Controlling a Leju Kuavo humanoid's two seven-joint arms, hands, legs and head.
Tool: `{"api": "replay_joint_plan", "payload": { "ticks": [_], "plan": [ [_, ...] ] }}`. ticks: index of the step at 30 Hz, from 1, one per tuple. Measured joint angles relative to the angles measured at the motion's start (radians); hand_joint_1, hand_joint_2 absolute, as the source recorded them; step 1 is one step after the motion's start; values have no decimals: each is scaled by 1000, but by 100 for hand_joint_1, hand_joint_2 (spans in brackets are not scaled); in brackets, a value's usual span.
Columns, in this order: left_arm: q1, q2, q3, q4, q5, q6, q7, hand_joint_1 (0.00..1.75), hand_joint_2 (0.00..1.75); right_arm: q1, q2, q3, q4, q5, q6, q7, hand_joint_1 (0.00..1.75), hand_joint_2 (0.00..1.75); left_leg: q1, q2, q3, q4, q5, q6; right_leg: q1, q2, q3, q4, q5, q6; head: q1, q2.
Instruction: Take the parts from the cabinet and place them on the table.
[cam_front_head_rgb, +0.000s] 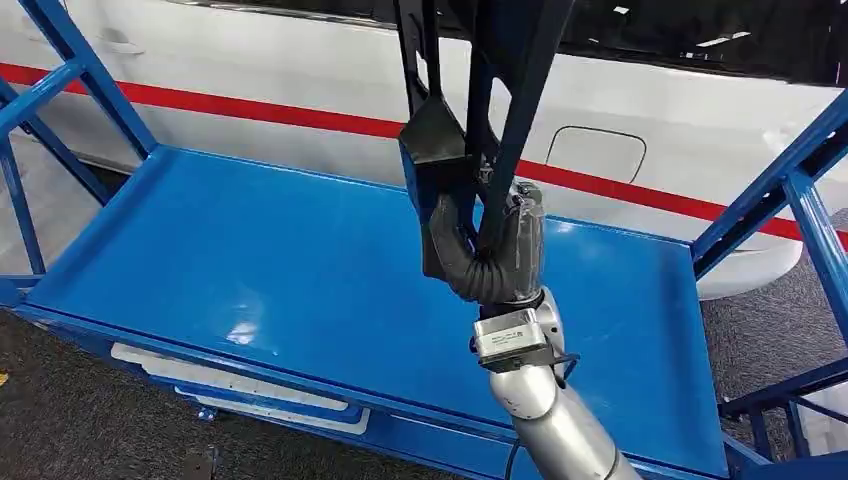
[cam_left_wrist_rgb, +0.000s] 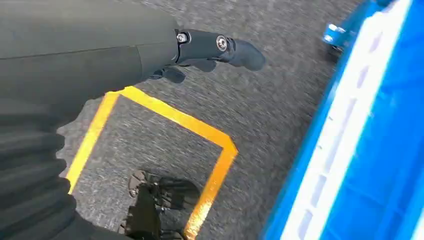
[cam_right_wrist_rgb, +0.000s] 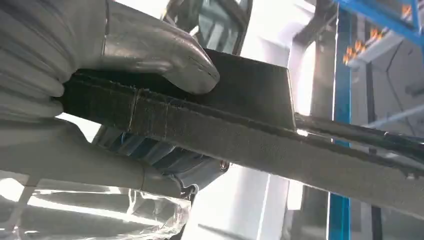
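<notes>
Right hand (cam_front_head_rgb: 487, 245) grips one black part (cam_front_head_rgb: 440, 140) above the blue table (cam_front_head_rgb: 250, 260); left hand (cam_left_wrist_rgb: 200, 50) — empty, fingers apart.

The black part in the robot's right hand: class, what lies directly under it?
Under the black part, gripped by the right hand, lies the bare blue table. The stretch of tabletop behind the hand and part is covered, so its contents cannot be seen.

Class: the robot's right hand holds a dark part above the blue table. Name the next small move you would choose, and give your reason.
Probably lower the right hand so the dark part nears the blue table. The part hangs above the surface, held in that hand, and the tabletop beneath looks bare. The left hand hangs over the floor, holding nothing.
</notes>
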Motion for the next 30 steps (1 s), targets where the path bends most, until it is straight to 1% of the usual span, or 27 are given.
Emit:
{"api": "replay_joint_plan", "payload": {
  "ticks": [3,5,10,11,12,13,14,15,16,17,18,19,20,21,22,23,24,25,26,27,28,29,30],
  "plan": [
    [2,0,10,0,0,0,-5,0,175,-5,-3,10,2,-24,16,0,175,175,0,0,0,0,0,0,0,0,0,0,0,0,0,0],
    [1,0,14,0,3,-15,-14,0,175,-13,-3,14,6,-30,18,0,175,175,0,0,0,0,0,0,0,0,0,0,0,0,0,0],
    [1,0,17,0,19,-76,-40,0,175,-27,-10,16,17,-57,30,0,175,175,0,0,0,0,0,0,0,0,0,0,0,0,0,0],
    [1,1,17,0,21,-82,-42,0,175,-29,-10,18,19,-61,34,0,175,175,-8,1,-5,9,-6,8,-10,0,2,-6,5,8,0,0],
    [1,2,18,0,22,-82,-44,0,175,-32,-10,18,21,-67,36,0,175,175,-3,0,-6,9,-7,14,-19,-1,3,-6,3,12,-2,0],
    [1,2,18,0,24,-85,-44,0,175,-35,-10,18,22,-72,37,0,175,175,-2,0,-5,8,-6,15,-16,-1,4,-8,4,14,0,0],
    [1,2,18,0,26,-86,-44,0,175,-40,-10,18,23,-76,39,0,175,175,1,1,-1,-1,4,20,-12,0,4,-8,7,18,0,0],
    [1,1,18,0,28,-91,-44,0,175,-43,-12,19,24,-81,41,0,175,175,11,5,7,-12,13,25,-11,-2,-10,17,-11,14,-1,0],
    [-1,0,18,0,28,-94,-45,0,175,-48,-12,19,25,-86,46,0,175,175,11,5,5,-14,17,31,-9,-2,-35,74,-51,1,0,0],
    [-2,1,18,0,28,-95,-46,0,175,-50,-13,19,27,-90,47,0,175,175,11,5,3,-14,17,32,-9,-1,-73,155,-91,-11,3,0],
    [-1,0,18,0,29,-96,-46,0,175,-49,-16,19,29,-93,48,0,175,175,11,5,1,-14,18,33,-10,-2,-118,253,-133,-17,2,0],
    [0,1,18,0,29,-97,-46,0,175,-47,-19,19,32,-95,48,-1,175,175,11,5,-3,-13,18,33,-10,-2,-155,336,-160,-17,2,0],
    [0,0,18,0,29,-99,-46,0,175,-45,-22,19,35,-96,48,-5,175,175,11,5,-4,-13,20,30,-10,-2,-168,368,-162,-11,5,0],
    [1,0,18,0,29,-100,-47,0,175,-43,-24,19,37,-97,47,-10,175,175,11,5,-5,-13,21,29,-10,-2,-154,345,-148,-2,4,0],
    [1,0,18,0,29,-100,-47,0,175,-42,-25,19,37,-100,47,-12,175,175,12,4,-6,-12,22,26,-10,-2,-116,279,-120,8,5,0],
    [1,0,18,0,29,-100,-48,0,175,-43,-25,19,37,-101,47,-13,175,175,13,4,-7,-10,23,22,-13,-3,-56,171,-84,18,4,0],
    [0,0,18,0,29,-100,-49,0,175,-43,-25,19,37,-103,47,-14,175,175,14,4,-9,-4,21,16,-17,-5,-5,80,-61,22,5,0],
    [0,1,19,0,30,-100,-50,0,175,-43,-25,19,37,-103,47,-15,175,175,7,3,-20,10,16,6,-17,-8,34,32,-46,17,8,0],
    [0,1,21,0,30,-100,-52,0,175,-40,-25,19,37,-103,47,-15,175,175,8,3,-20,12,17,0,-8,-1,17,57,-36,10,5,0],
    [0,1,24,0,30,-101,-53,0,175,-40,-25,18,38,-104,47,-16,175,175,5,3,-25,28,14,-6,-12,1,13,42,-45,4,7,0],
    [0,1,24,0,30,-101,-54,0,175,-38,-24,17,39,-104,47,-16,175,175,8,2,-29,28,15,-7,-12,3,9,53,-46,0,3,0],
    [0,1,24,0,30,-101,-55,0,175,-38,-24,17,39,-105,47,-16,175,175,9,2,-30,28,16,-9,-13,3,9,53,-46,0,1,0],
    [1,1,25,0,30,-101,-55,0,175,-37,-24,17,39,-105,47,-17,175,175,15,2,-35,30,18,-16,-17,3,4,52,-42,-9,-1,0]
  ]
}}
